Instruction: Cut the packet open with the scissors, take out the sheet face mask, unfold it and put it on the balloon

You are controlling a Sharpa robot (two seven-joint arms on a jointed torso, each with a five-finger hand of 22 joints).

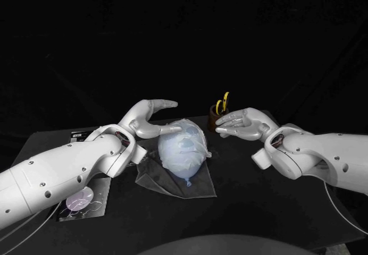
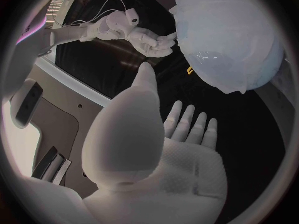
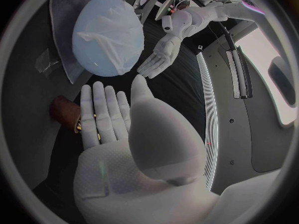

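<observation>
We see the pale blue rubber balloon (image 1: 182, 169) at the frame's centre on a dark grey cloth (image 1: 165, 186), with the wrinkled white sheet face mask (image 1: 184, 139) draped over it. The silver left hand (image 1: 149, 118) is at its upper left and the silver right hand (image 1: 244, 124) at its upper right, both with fingers released, grasping nothing. Yellow-handled scissors (image 1: 223, 102) stand in a brown cup (image 1: 214, 121) beside the right hand. A dark flat packet (image 1: 83, 202) lies at lower left.

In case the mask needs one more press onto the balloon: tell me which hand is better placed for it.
Probably the left hand: open, it sits right beside the balloon, where the mask lies. The right hand, also open, stands farther off, by the scissors.
</observation>
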